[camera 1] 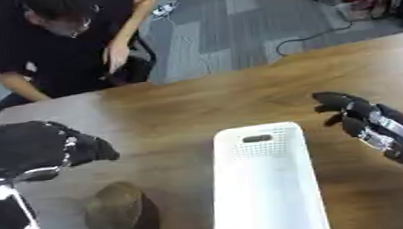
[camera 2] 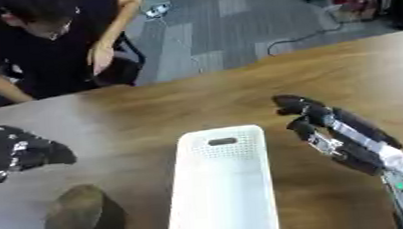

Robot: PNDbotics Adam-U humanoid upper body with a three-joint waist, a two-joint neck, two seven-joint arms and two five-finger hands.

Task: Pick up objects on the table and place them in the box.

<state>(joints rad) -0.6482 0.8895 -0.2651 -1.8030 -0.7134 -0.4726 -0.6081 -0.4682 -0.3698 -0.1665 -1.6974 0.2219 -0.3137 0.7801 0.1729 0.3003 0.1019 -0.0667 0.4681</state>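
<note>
Disc (camera 2: 81, 217): nearest you, at the desk's front left; a squat, dark round thing with a dull olive top, sitting flat, top face up. It looks stiff and fairly dense, so judge it weighty. Take it across the rim, thumb on one side of its round wall and fingers on the other.
Left hand (camera 1: 40, 146): hangs above and just behind the disc, not touching it; fingers open, nothing in them.
Desk (camera 1: 196, 104): brown wood, bare between the disc and the box.
Box (camera 1: 266, 182): white perforated plastic, long and narrow, just right of the disc, open top, a handle slot at the far end. Nothing blocks the short path in, but its near wall must be cleared.
Right hand (camera 2: 328, 129): right of the box, beside its far end, fingers straight and apart, idle.
</note>
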